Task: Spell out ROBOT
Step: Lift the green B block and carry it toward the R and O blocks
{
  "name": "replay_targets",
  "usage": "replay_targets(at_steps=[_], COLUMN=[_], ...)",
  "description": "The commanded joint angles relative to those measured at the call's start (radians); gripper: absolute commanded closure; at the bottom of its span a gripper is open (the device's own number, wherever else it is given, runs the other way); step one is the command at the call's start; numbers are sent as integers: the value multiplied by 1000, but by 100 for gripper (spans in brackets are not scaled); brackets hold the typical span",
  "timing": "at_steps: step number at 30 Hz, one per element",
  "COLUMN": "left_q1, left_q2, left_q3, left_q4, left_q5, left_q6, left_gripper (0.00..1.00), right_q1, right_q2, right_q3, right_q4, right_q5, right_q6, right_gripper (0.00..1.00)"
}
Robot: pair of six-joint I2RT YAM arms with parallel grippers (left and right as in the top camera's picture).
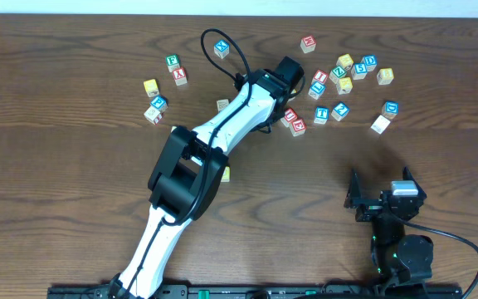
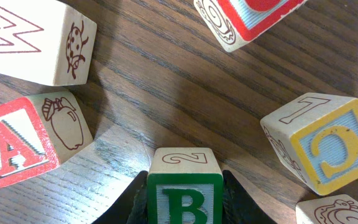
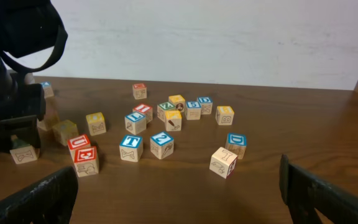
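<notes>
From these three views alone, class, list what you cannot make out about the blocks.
Overhead: the left arm hides the green B block beneath its wrist.
Left wrist: the bottom edge cuts off the B block's bottom; the top edge cuts off the red block and its letter.
Overhead: the letter on the pale block at right is too small to read.
Right wrist: the left arm's dark bulk hides the blocks behind it.
</notes>
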Motion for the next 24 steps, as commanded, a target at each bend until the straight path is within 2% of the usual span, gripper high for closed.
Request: replay_targets(at_steps=[1,5,8,15,20,24], left_q1=[-1,-1,-1,-2,-2,-10], left_q2=[18,8,-19,-123,-191,-211], left_q3=[-10,-10,-9,-8,-8,-8], left_q4=[-6,-12,-19,-68,-182,-317], left_q5=[-9,-9,-8,69,143,146], left_q6=[3,6,54,308,487,492], left_gripper=[87,89,92,92,92,92], right_q1=[-8,-8,-8,-8,-8,-8], right_q2=[-1,-1,-1,-1,-1,-1], right_q3=[-1,-1,-1,-1,-1,-1], right_q4=[-4,-4,-3,-4,-3,-3], right_q5=[-2,-2,-2,-2,-2,-2], right_q6=[10,10,10,10,10,10], right_gripper=[1,1,1,1,1,1])
